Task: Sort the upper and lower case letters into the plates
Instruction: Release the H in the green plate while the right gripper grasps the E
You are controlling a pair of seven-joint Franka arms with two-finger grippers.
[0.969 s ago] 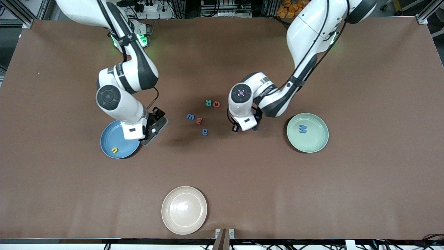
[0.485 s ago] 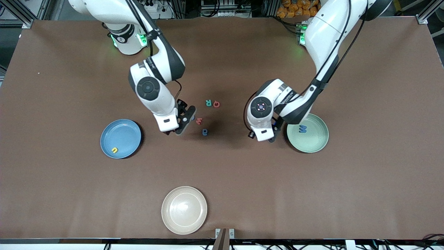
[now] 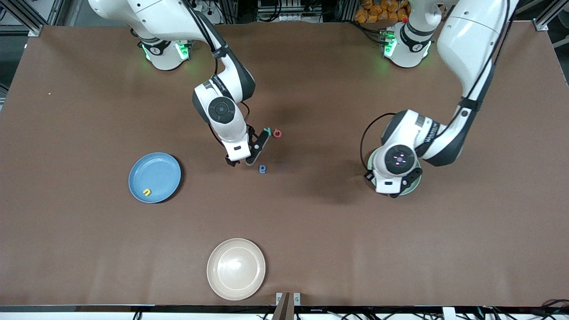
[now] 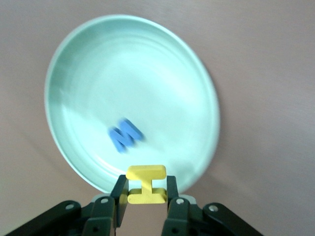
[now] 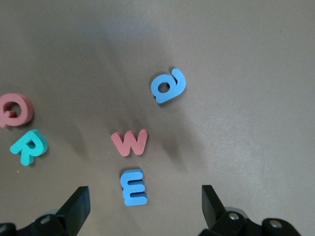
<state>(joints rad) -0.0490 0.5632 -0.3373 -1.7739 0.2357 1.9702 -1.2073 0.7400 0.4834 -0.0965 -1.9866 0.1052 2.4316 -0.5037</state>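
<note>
Left tool (image 4: 146,192): clenched on small yellow foam capital H (image 4: 145,184), held over rim of pale mint-green round plate (image 4: 78,69) containing blue foam capital M (image 4: 125,134).

Right tool (image 5: 143,206): released, jaws wide, over red w (image 5: 130,142) and blue m (image 5: 133,187) on brown counter (image 3: 311,231).

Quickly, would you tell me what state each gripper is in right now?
Left gripper: shut on the yellow H, over the mint green plate.
Right gripper: open, holding nothing, over the loose letters on the table.
</note>
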